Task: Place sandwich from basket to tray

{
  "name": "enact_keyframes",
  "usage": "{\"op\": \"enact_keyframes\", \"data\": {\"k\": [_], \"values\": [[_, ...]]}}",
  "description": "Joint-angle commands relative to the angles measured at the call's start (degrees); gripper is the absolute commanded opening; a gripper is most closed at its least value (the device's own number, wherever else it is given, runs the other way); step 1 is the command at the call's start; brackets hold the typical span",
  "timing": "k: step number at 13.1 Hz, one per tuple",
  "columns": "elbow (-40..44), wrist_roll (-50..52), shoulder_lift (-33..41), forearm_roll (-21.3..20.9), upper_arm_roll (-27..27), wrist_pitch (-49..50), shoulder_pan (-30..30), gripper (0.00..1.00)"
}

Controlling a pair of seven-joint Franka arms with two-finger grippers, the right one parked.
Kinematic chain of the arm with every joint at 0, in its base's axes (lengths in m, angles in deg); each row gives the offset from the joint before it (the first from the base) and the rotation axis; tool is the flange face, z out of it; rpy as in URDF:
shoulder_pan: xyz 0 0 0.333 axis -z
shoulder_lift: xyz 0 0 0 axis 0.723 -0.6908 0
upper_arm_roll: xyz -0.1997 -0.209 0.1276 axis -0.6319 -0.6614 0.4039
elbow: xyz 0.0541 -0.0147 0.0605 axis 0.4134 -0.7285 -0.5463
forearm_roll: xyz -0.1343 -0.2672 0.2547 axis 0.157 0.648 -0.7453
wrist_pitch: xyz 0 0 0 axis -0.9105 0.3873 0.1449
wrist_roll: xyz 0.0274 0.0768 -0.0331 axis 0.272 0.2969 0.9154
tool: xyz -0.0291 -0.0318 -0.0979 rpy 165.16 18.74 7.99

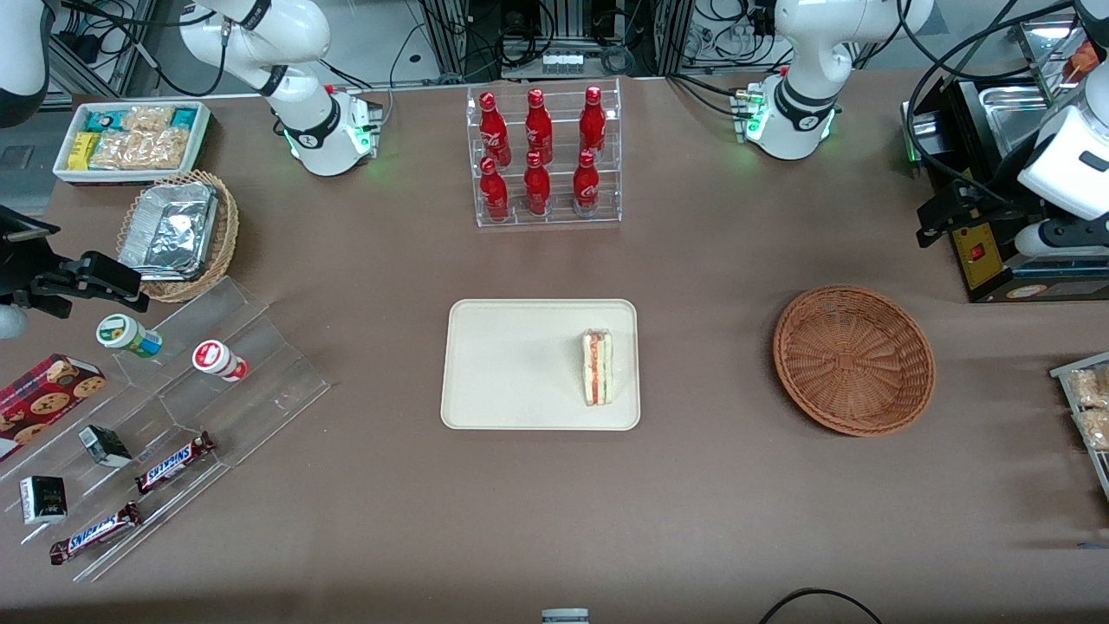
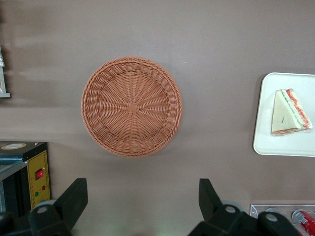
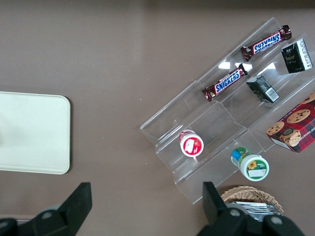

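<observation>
Front view is showing the small triangular sandwich wedge of pale bread with a red and green filling stripe (image 1: 597,367) lying flat on the flat rectangular cream-coloured tray (image 1: 502,364), close to the tray edge that faces the round reddish-brown woven wicker basket (image 1: 853,360). The basket is sitting empty on the brown desk (image 1: 693,503), well apart from the tray, toward the working arm's end. Judging from this, the placing itself is looking done, and the step in hand is the retreat.

Left wrist view is showing the gripper (image 2: 138,196) hanging high above the desk, with the empty basket (image 2: 132,106) directly below it and the sandwich (image 2: 290,112) off to the side on the tray (image 2: 283,145). Its jaws are spread wide and are gripping nothing.

To do this step well, the arm should be rising and pulling away over bare desk rather than sweeping low, so that nothing is brushing the basket rim. The jaws are best left released, since nothing is needing a grip. The sandwich is resting wholly inside the tray rim, though near it, so no correcting nudge seems called for; touching it again would only risk pushing it over the low edge.
</observation>
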Motion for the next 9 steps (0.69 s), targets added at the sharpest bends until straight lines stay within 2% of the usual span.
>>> {"op": "enact_keyframes", "data": {"k": [1, 9], "values": [[1.36, -0.68, -0.68, 0.19, 0.49, 1.06, 0.76, 1.0], [1.45, -0.33, -1.03, -0.25, 0.14, 2.55, 0.67, 1.0]]}}
